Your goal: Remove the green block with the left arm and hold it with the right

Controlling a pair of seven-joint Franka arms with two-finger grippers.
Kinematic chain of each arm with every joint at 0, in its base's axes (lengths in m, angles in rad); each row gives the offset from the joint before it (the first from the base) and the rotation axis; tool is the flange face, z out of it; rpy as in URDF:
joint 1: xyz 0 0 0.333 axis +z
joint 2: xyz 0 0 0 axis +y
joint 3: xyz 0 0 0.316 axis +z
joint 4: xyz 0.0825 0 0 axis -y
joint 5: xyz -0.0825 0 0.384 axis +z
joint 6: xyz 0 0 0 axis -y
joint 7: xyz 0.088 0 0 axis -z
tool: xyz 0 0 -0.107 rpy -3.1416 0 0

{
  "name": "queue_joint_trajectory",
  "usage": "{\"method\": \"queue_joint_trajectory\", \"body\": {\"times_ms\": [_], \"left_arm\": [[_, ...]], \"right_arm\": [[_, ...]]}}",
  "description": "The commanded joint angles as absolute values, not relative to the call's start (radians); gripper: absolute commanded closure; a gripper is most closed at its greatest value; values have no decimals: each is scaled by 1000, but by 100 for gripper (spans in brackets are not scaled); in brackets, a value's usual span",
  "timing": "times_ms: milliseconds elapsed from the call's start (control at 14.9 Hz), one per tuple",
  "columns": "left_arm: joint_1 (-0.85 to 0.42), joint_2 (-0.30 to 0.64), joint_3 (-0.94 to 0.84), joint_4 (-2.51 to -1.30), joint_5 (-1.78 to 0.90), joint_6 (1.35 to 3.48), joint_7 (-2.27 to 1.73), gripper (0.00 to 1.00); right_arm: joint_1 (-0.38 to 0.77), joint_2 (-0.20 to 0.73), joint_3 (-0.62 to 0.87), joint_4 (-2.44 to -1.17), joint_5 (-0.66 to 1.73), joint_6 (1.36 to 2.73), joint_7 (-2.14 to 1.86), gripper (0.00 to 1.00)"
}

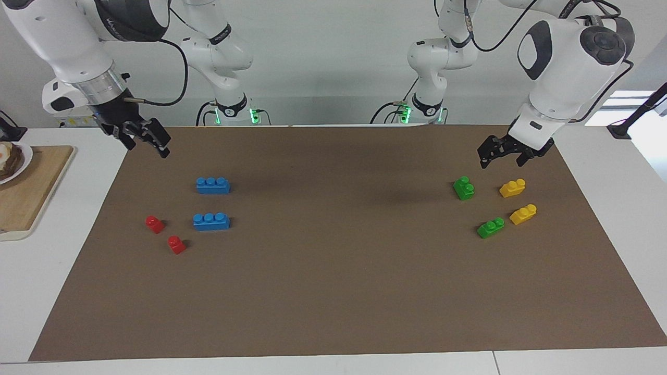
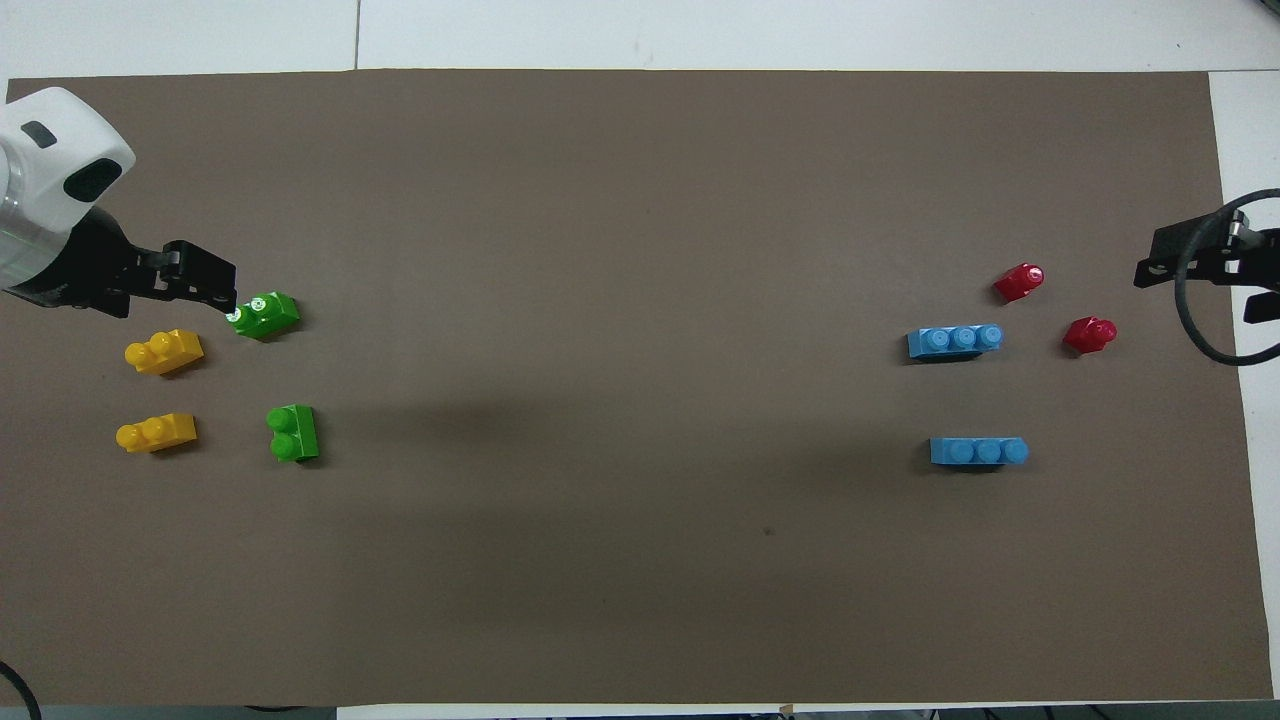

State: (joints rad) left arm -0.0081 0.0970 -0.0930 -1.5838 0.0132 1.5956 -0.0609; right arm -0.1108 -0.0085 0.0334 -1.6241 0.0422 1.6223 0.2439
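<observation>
The green block point(image 1: 463, 187) is short and tall-sided with two studs. It stands on the brown mat point(image 1: 333, 271) toward the left arm's end, and also shows in the overhead view point(image 2: 293, 432). A flatter green piece point(image 1: 490, 227) lies farther from the robots; the overhead view shows it too point(image 2: 263, 314). My left gripper point(image 1: 501, 158) hangs open and empty in the air over the mat beside these pieces, touching none; in the overhead view point(image 2: 212, 288) its tip reaches the flat green piece. My right gripper point(image 1: 151, 141) is open and empty, raised over the mat's edge at the right arm's end point(image 2: 1200, 285).
Two yellow pieces point(image 1: 513, 188) point(image 1: 523, 214) lie beside the green ones. Two blue three-stud bricks point(image 1: 212, 185) point(image 1: 211, 221) and two small red blocks point(image 1: 154, 224) point(image 1: 176, 244) lie toward the right arm's end. A wooden board point(image 1: 31, 192) with a plate sits off the mat there.
</observation>
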Motion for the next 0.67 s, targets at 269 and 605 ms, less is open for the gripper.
{"method": "queue_joint_trajectory", "body": {"times_ms": [269, 605], "left_arm": [[-31, 69, -75, -1568, 23, 1562, -51, 0], [-35, 54, -75, -1565, 23, 1554, -51, 0]], "right_arm": [[-110, -21, 41, -1634, -15, 1615, 163, 0], [-117, -21, 41, -1635, -17, 1614, 138, 0]]}}
